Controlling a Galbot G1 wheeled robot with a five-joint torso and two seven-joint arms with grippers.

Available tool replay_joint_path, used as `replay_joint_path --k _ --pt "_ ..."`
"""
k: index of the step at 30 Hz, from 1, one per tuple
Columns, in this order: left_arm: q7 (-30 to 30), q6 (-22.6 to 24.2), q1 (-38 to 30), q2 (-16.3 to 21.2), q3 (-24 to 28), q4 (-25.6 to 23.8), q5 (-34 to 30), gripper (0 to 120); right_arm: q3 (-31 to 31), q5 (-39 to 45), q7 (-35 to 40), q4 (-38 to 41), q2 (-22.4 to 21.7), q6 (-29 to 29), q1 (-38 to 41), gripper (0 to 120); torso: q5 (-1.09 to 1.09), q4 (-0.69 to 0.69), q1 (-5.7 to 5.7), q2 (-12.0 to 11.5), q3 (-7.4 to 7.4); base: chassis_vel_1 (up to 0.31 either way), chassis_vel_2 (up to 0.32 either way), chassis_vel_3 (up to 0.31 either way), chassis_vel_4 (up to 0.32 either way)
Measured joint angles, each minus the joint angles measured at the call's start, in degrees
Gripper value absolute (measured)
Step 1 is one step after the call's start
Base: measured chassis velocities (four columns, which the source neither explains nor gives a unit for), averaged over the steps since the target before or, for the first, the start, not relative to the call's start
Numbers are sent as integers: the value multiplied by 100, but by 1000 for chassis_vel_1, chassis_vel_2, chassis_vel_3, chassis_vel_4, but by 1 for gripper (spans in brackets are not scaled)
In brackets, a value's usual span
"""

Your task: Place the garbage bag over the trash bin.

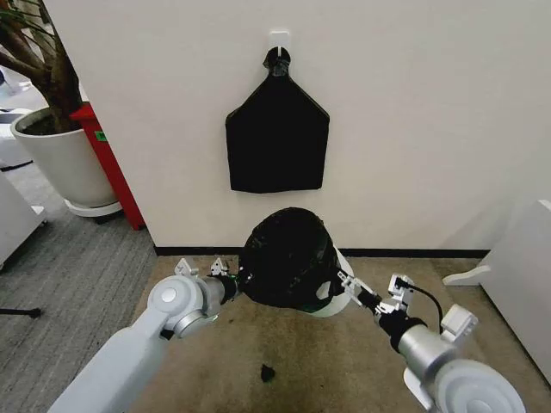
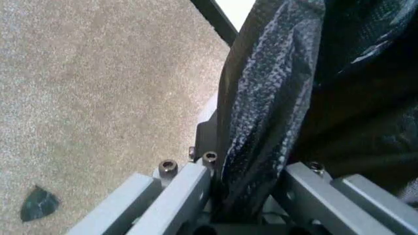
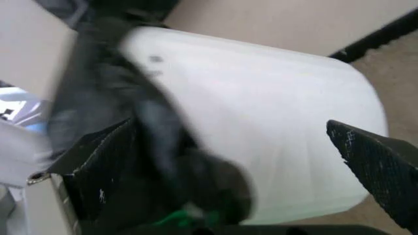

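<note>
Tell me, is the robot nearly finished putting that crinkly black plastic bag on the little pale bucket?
Mostly, it seems. The glossy black plastic garbage bag already drapes over the top of the small pale translucent trash bin, whose lower side is bare. The left gripper is shut on a bag fold at the bin's left side; the right gripper is at its right side, fingers apart. Left to do: pulling the bag further down and letting go.
</note>
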Motion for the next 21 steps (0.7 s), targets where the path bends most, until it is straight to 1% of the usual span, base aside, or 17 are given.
replay_joint_path --k 5,8,15,21 --pt "76 9 101 46 -13 -100 41 0 34 -281 187 -385 35 -81 -83 100 1 -1 0 0 0 0 0 0 0" --pt "85 14 117 50 -14 -112 48 0 48 -318 219 -405 52 -81 -121 100 1 -1 0 0 0 0 0 0 0" --pt "111 14 159 35 -13 -173 84 0 41 -218 417 -131 73 -68 -122 100 -1 -1 0 0 0 0 0 0 0" --pt "111 -6 171 16 -18 -243 89 0 12 -329 375 -468 71 -40 -153 100 1 -1 0 0 0 0 0 0 0"
